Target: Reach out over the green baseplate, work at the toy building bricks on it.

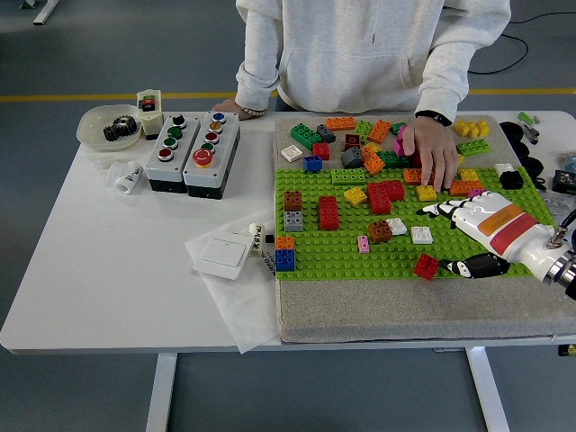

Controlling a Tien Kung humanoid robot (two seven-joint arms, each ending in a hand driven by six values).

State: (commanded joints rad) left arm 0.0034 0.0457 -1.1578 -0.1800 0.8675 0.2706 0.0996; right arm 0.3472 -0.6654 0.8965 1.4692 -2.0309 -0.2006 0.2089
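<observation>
The baseplate (396, 252) was bright green and studded, lying on a grey-beige mat (360, 315) over the white desk (108, 270). A red brick (426, 266) sat near its front edge. The robot hand (468, 236) was white with an orange-and-red band and black fingers (477, 266). The person's hoodie (360, 45) was pale grey, with a black wristband (434, 115).

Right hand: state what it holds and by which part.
Nothing. The right hand is open over the green baseplate; the small red brick lies free beside its thumb.
</observation>
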